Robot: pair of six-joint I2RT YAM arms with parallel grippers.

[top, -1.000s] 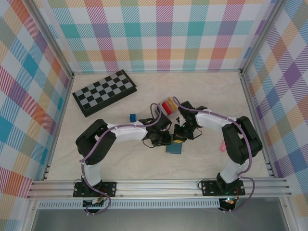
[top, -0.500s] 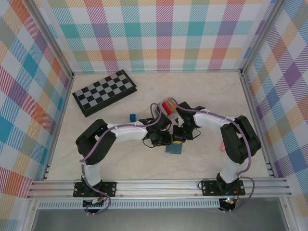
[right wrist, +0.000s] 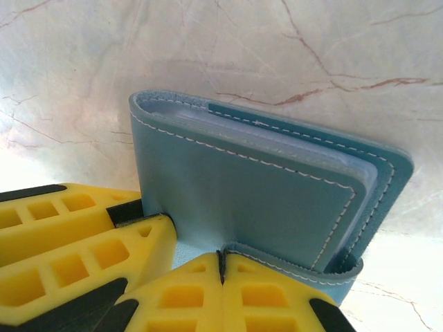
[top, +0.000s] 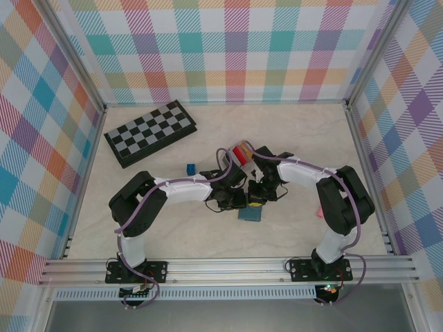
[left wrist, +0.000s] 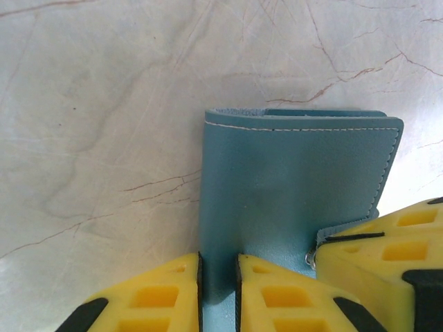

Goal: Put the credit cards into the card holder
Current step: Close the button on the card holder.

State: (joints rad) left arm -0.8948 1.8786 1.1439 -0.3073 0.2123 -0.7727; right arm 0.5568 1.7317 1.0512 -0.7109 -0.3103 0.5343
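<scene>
A blue-grey wallet point(left wrist: 297, 173) lies closed on the marble table, with both grippers on it. My left gripper point(left wrist: 218, 259) is shut on the wallet's left edge, and blue leather shows between its pads. My right gripper point(right wrist: 221, 254) is shut on the wallet's thin closing strap point(right wrist: 297, 270). From above, the two grippers point(top: 239, 200) point(top: 257, 198) meet just above the wallet point(top: 250, 214). Behind them stands the card holder point(top: 237, 147), with a red credit card point(top: 243, 151) upright in it, partly hidden by the arms. A pink credit card point(top: 320, 209) lies to the right.
A small blue cube point(top: 190, 168) sits left of the arms. A folded chessboard point(top: 150, 131) lies at the back left. Metal rails and checked walls close in the table on all sides.
The right arm has edged slightly left, closer to the left gripper. The wallet and the left arm have stayed where they were.
</scene>
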